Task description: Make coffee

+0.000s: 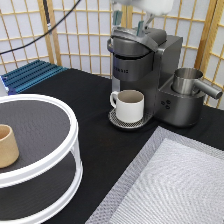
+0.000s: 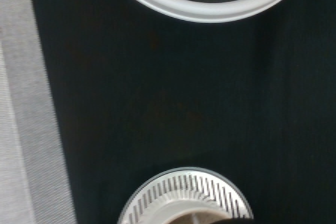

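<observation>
My end effector point(image 1: 131, 21) hangs at the exterior view's top, just above the lid of the coffee machine point(image 1: 142, 70). Two dark fingers show under the white hand, standing apart with a gap between them and nothing in it.

The pod is not to be seen in either view, so I cannot say whether it is already inside the machine. The lid looks raised. The white mug point(image 1: 129, 105) stands on the round drip tray point(image 1: 118, 120) beneath the spout, handle toward the exterior view's left. My wrist view looks straight down on that slotted tray point(image 2: 187, 197) and the dark surface point(image 2: 165, 100).

Working this close to the lid, I judge the safe way is to stay centred over the machine's head, press squarely, and keep clear of the mug below, which would tip easily.

The surface point(image 1: 95, 100) is black. A grey mesh mat point(image 1: 170, 185) covers the bottom right. A white two-tier stand point(image 1: 45, 150) at the left carries a tan cup point(image 1: 7, 146). A steel jug point(image 1: 187, 82) sits on the machine's right side. Paper screens point(image 1: 80, 35) close the back, with a blue rack point(image 1: 30, 75) at the left.
</observation>
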Motion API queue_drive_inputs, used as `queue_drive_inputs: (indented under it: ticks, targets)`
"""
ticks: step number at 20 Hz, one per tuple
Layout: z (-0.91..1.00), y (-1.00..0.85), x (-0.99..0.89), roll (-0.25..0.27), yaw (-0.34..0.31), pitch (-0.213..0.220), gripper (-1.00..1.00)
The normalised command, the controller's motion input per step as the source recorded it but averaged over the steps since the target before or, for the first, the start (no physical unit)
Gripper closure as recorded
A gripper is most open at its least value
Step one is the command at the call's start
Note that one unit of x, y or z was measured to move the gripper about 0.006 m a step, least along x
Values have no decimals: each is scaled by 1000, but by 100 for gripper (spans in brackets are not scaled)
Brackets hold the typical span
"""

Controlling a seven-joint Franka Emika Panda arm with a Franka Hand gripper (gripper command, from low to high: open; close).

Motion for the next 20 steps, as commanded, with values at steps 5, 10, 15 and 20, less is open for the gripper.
queue_drive_inputs:
  ticks: [5, 10, 15, 20]
  targets:
    - [-1000, -42, -254, -13, 17, -14, -100]
    - [-252, 125, -17, -4, 51, 4, -100]
    - [1000, 264, 339, 0, 103, 38, -100]
    - [1000, 145, 510, 8, 127, 35, -100]
